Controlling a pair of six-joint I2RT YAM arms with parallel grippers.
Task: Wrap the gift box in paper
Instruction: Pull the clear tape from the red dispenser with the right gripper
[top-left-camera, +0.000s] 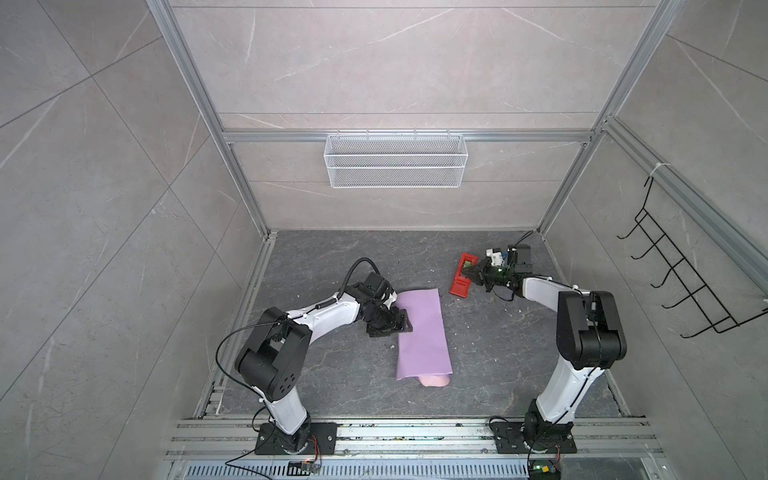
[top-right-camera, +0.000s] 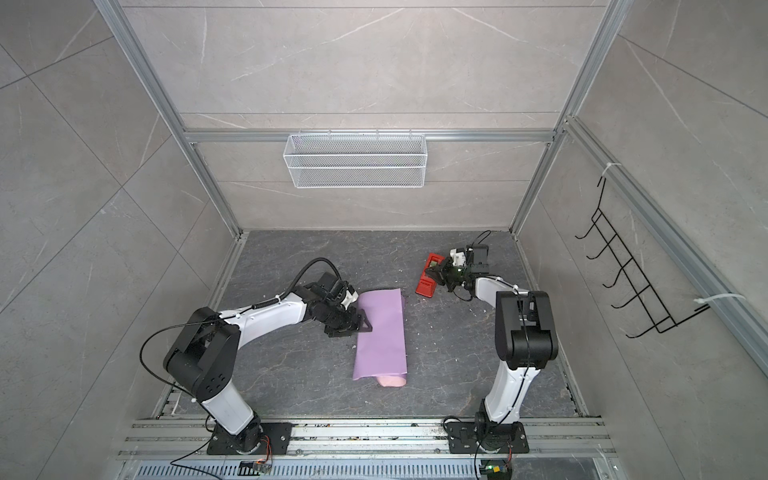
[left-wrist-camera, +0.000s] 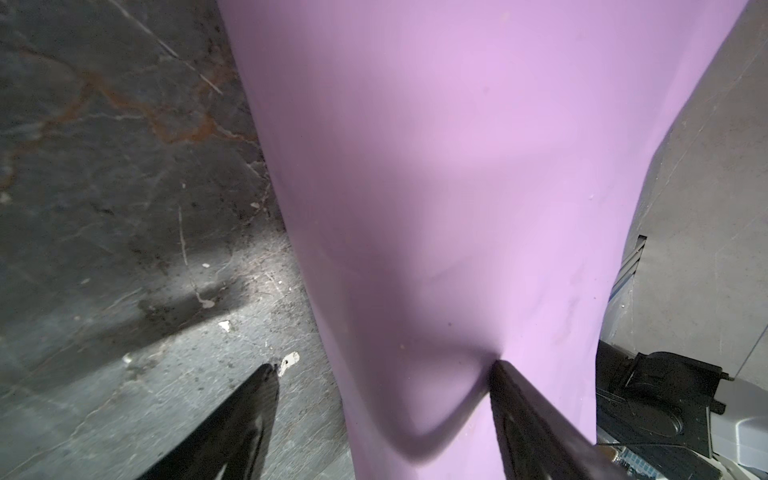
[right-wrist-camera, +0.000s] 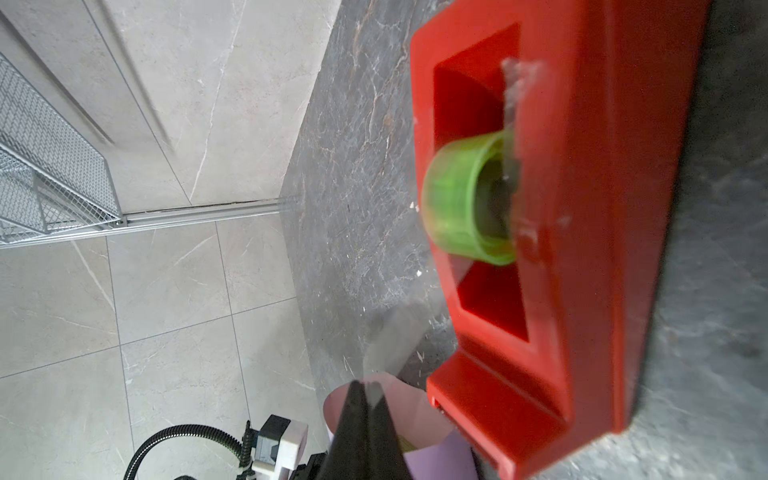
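Centre: bent left arm, left claw (top-left-camera: 400, 328) apart, pressing the large lilac paper sheet (top-left-camera: 424, 336). Upper right: outstretched right arm, right claw (top-left-camera: 468, 272) clamping a clear tape strip (right-wrist-camera: 390, 340).

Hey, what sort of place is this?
Probably a robot lab work cell: left arm and right arm bolted to a rail, aluminium framing around tiled panels, a white wire basket hung behind.

Tape dispenser (top-left-camera: 461, 276) lies behind-right of the paper (top-left-camera: 422, 332).

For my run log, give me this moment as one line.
left claw: open, one finger pressing paper | right claw: shut on tape strip by red dispenser | paper: folded over, lilac up
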